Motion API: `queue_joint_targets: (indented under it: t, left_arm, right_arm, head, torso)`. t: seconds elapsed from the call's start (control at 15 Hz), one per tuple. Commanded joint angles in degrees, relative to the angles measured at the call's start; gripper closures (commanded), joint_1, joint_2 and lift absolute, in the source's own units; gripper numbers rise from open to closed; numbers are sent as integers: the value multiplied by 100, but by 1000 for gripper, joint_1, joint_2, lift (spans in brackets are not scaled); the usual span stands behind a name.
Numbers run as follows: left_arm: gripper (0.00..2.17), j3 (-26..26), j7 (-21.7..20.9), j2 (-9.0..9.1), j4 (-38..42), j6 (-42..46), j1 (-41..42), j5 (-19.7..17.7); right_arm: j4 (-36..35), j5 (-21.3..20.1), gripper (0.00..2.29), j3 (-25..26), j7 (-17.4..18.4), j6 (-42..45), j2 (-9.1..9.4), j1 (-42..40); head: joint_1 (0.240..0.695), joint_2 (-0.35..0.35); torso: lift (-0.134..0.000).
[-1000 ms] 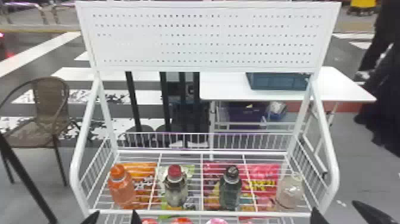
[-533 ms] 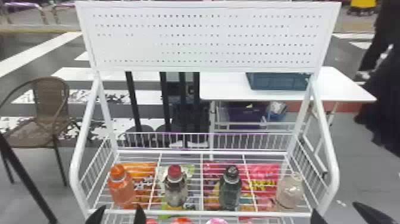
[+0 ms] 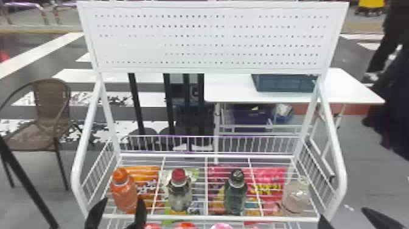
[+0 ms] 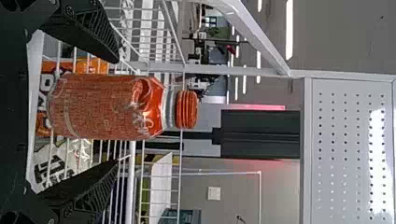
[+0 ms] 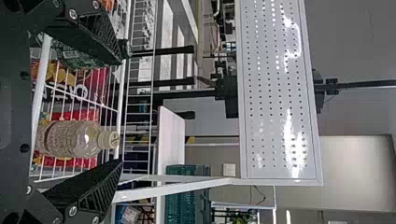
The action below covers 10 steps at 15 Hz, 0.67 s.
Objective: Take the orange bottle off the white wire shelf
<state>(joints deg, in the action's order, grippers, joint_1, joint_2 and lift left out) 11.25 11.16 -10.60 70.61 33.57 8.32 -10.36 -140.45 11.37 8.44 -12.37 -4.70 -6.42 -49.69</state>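
Note:
At the near left corner of the white wire shelf (image 3: 210, 216), the orange bottle (image 3: 124, 192) stands upright. My left gripper (image 3: 117, 213) is open at the shelf's front bar, just in front of that bottle. In the left wrist view, the orange bottle (image 4: 112, 107) lies between and beyond the spread fingers of my left gripper (image 4: 116, 112), not held. My right gripper (image 3: 344, 217) is parked open at the front right corner; in the right wrist view nothing is held by the right gripper (image 5: 122, 109), with a clear bottle (image 5: 77, 138) farther off.
Red-capped (image 3: 179, 190), dark-capped (image 3: 235, 192) and pale (image 3: 296, 195) bottles stand to the right on the same shelf. Bags of snacks show beneath the wires. Side rails (image 3: 334, 152) and a perforated panel (image 3: 213, 39) frame the rack. Behind are a white table (image 3: 231, 91) and a chair (image 3: 50, 106).
My left gripper has moved down and forward toward the orange bottle, now reaching over the shelf's front bar. The right gripper and the bottles have stayed in place.

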Motion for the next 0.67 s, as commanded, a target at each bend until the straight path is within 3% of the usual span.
queue_joint_targets:
  t: [0.0, 0.6]
  left_arm:
    - [140, 0, -8, -21, -65, -118, -156, -10]
    - [137, 158, 9, -135, -372, -663, -665, -194]
  right_arm:
    - [8, -3, 151, 0, -2, 0, 0, 3]
    - [52, -20, 151, 9, -2, 0, 0, 12]
  head:
    - [499, 0]
    - [499, 0]
  torso:
    - [0]
    - [0]
